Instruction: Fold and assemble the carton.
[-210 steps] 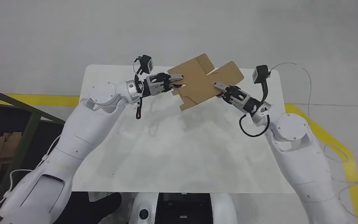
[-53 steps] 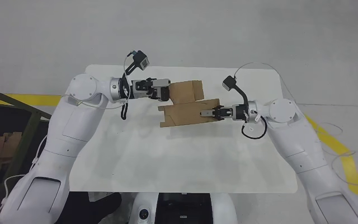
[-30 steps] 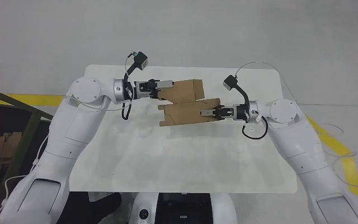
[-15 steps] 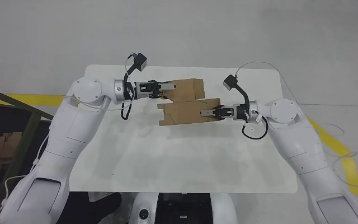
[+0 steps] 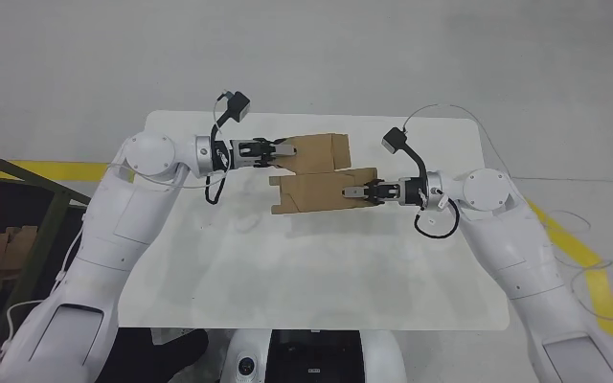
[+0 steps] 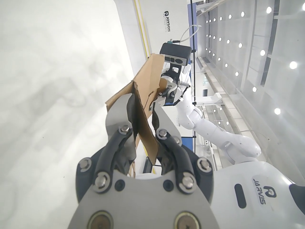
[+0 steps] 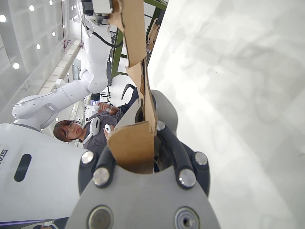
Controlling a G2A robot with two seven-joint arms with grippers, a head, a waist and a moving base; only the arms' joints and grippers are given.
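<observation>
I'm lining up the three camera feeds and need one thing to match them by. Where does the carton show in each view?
Top view: carton over the table's middle, between the left gripper's open fingers and gripped by the right gripper.
Left wrist view: carton edge-on, between the left gripper's open fingers, running off toward the right gripper.
Right wrist view: carton edge-on, clamped in the right gripper.
Shared landmark: the white table.

The carton point(image 5: 321, 174) is held over the far half of the table point(image 5: 316, 287), between the grippers. Its far-left flap is between the left gripper's open fingers, its near-right edge clamped by the right gripper point(image 5: 351, 191).
</observation>
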